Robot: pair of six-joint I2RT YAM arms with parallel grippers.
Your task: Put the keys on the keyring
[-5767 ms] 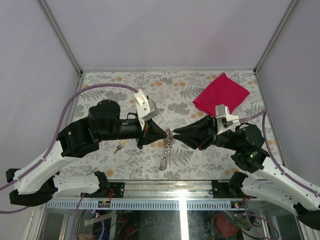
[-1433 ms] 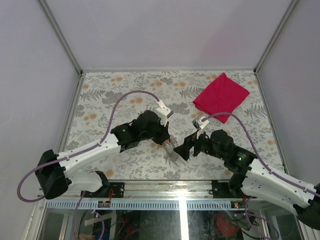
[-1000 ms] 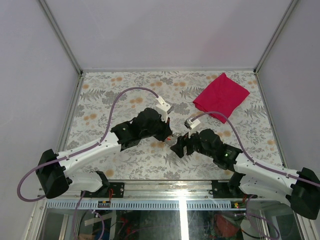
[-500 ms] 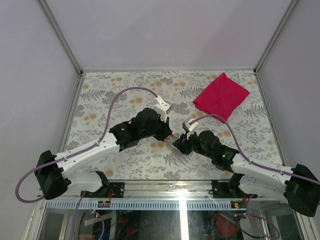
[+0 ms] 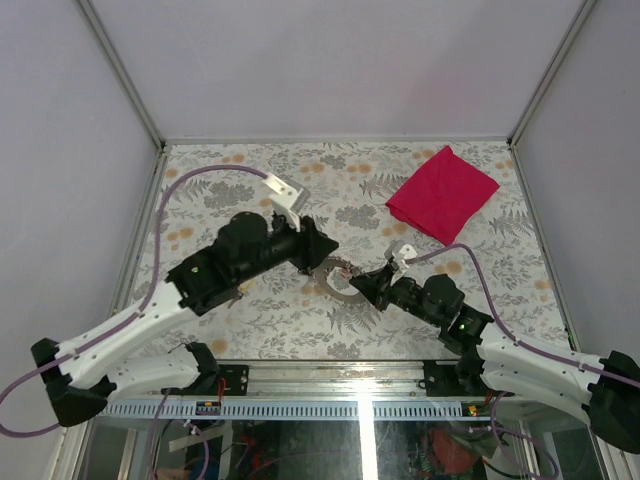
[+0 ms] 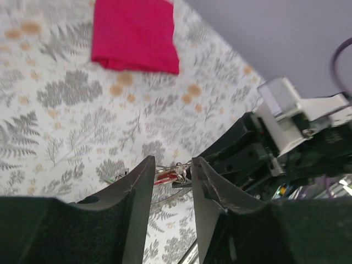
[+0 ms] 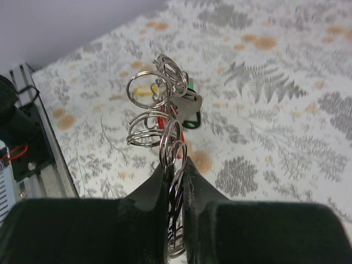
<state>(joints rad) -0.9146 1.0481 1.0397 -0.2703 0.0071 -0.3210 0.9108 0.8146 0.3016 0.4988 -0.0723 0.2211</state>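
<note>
Right hand (image 7: 175, 165) closed tight on a cluster of linked silver metal keyrings (image 7: 159, 102). Both black fingertips (image 7: 151, 187) pinching the nearest loops, with the other loops fanned out just beyond the tips. Cluster clear of the fern-patterned counter (image 7: 286, 110) or resting on it: not to be told from this angle.

Small metal key with a red head (image 7: 160, 121) tucked in among the loops, just ahead of the right hand and touching them. Truly threaded on a ring or only caught between the loops: cannot tell. Small green plastic tag (image 7: 191, 118) close beside the red head on the same cluster, partly covered by a dark flat metal piece.

Left hand (image 6: 170, 173) partly open, with nothing between its two black fingers (image 6: 137, 192). Tips held just short of the cluster without touching it. Silver loops and red head visible through the gap beyond these tips, gripped from the far side by the right hand.

From above, both hands well above the middle of the counter, pointing at each other tip to tip, with the cluster between them.

Folded red cloth (image 5: 442, 192) lying flat well beyond the right hand, near the far right corner, apart from all the rest.
</note>
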